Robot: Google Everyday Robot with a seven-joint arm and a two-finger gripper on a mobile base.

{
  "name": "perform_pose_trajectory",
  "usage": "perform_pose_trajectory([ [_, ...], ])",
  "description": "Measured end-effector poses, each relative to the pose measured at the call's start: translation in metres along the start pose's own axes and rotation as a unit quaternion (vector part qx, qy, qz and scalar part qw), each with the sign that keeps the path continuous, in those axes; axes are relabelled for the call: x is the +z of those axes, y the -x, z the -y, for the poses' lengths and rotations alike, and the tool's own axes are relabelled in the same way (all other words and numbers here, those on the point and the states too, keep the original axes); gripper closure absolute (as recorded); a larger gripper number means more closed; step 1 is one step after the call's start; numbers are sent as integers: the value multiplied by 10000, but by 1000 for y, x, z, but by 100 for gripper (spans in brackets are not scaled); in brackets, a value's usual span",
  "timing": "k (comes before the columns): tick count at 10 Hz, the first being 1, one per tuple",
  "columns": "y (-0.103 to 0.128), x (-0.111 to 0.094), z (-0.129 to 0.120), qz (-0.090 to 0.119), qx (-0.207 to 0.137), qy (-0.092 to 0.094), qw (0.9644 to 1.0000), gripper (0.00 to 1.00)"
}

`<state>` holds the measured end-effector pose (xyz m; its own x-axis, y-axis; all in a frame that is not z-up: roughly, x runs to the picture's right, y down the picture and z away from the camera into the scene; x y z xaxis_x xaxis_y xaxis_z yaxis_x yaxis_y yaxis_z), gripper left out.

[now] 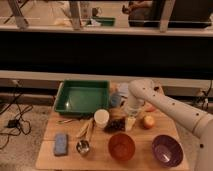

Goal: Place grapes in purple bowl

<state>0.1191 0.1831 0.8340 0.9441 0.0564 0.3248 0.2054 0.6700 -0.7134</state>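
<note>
The claw [128, 121] hangs over mid-tabletop [97, 160], just beside the grapes [115, 125]. Whether it is apart or together cannot be told. The purple bowl [167, 150] sits at the front right corner, apart from both.

Two bowls [167, 150] [122, 146], one claw [126, 120] by grapes [115, 126]

I am inspecting what is looking like an indoor robot test station: a wooden table [50, 156] is standing on speckled flooring [31, 131], cables [12, 121] are trailing leftward, and the gripper [126, 121] is hanging over mid-table.
</note>
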Motion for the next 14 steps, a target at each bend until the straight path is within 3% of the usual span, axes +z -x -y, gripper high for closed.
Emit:
perform_pose_trajectory([
  [5, -6, 0, -4, 79, -11, 6, 10000, 94],
  [9, -7, -13, -7, 165, 5, 30, 9999, 97],
  [14, -1, -67, -20, 489, 3, -138, 9987, 97],
])
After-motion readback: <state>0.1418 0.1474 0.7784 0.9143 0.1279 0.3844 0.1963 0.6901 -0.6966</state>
